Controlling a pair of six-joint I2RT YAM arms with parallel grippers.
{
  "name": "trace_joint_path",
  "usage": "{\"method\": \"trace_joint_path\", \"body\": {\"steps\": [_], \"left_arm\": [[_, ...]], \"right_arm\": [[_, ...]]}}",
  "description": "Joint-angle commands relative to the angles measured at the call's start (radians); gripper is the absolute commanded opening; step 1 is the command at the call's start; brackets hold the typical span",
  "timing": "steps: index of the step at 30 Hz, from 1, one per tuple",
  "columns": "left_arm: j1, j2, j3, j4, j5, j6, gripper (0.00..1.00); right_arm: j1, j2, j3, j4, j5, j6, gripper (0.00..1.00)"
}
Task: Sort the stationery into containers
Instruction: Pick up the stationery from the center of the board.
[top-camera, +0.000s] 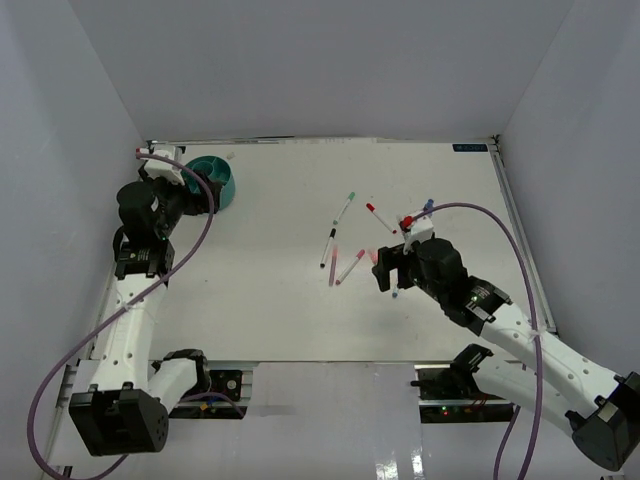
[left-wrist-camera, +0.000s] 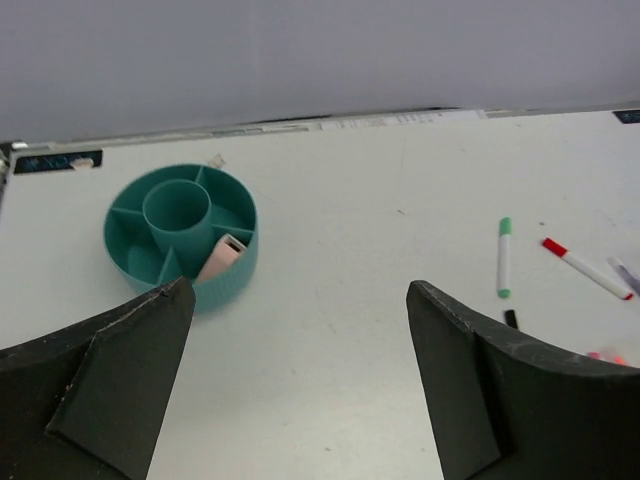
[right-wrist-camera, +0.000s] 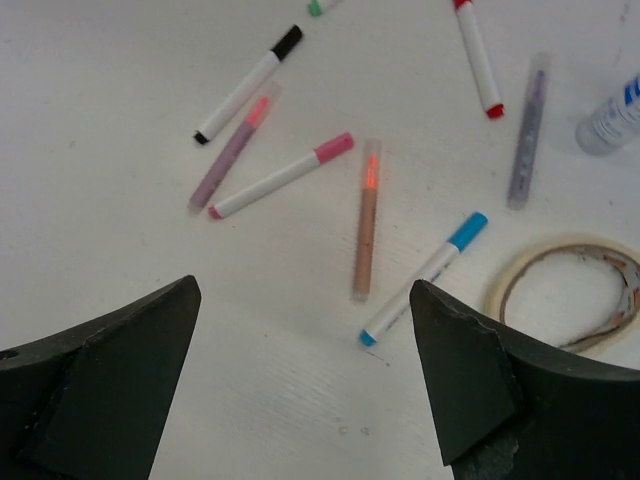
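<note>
Holds left gripper (left-wrist-camera: 300, 288) spread, empty, near teal organizer (left-wrist-camera: 238, 277) with a pink piece (left-wrist-camera: 220, 257) inside. Hangs right gripper (right-wrist-camera: 305, 288) spread above blue-capped marker (right-wrist-camera: 420, 278) beside tape roll (right-wrist-camera: 500, 285).

Green-capped marker (right-wrist-camera: 320, 6) and small bottle (right-wrist-camera: 612, 118) partly beyond right wrist view

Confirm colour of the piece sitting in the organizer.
Pale pink; piece shows best in left wrist view.

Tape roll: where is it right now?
The tape roll lies flat at the right edge of the right wrist view, just right of the blue-capped marker and below the small bottle.
</note>
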Motion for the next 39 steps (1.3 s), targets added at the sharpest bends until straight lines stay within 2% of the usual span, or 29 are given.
{"method": "trace_joint_path", "body": {"steps": [1,3,8,9,14,18,22,33,39], "left_arm": [[-0.003,-0.060,-0.035,-0.077,0.026,-0.172,0.98],[-0.011,-0.078,-0.078,-0.087,0.060,-0.235,0.98],[-0.033,-0.117,-0.199,-0.085,0.099,-0.284,0.98],[-0.078,-0.120,-0.216,-0.085,0.081,-0.281,0.98],[-0.135,-0.140,-0.285,-0.099,0.045,-0.266,0.98],[-0.184,-0.157,-0.292,-0.120,0.018,-0.240,0.98],[-0.223,-0.184,-0.290,-0.142,-0.054,-0.215,0.98],[-0.269,-0.197,-0.292,-0.151,-0.081,-0.200,0.98],[-0.269,-0.186,-0.293,-0.150,-0.052,-0.208,0.98]], "right_arm": [[-0.049,0.013,-0.037,-0.053,0.166,0.144,0.92],[-0.126,0.028,-0.078,-0.052,0.154,0.210,0.95],[-0.323,0.083,-0.138,-0.044,0.173,0.319,0.99],[-0.342,0.096,-0.146,-0.032,0.184,0.331,0.95],[-0.477,0.220,-0.123,-0.001,0.204,0.365,0.87],[-0.557,0.342,-0.087,0.003,0.219,0.388,0.76],[-0.571,0.412,-0.057,0.025,0.230,0.413,0.71],[-0.572,0.553,0.035,0.036,0.258,0.440,0.61],[-0.580,0.558,0.006,0.036,0.279,0.445,0.46]]}}
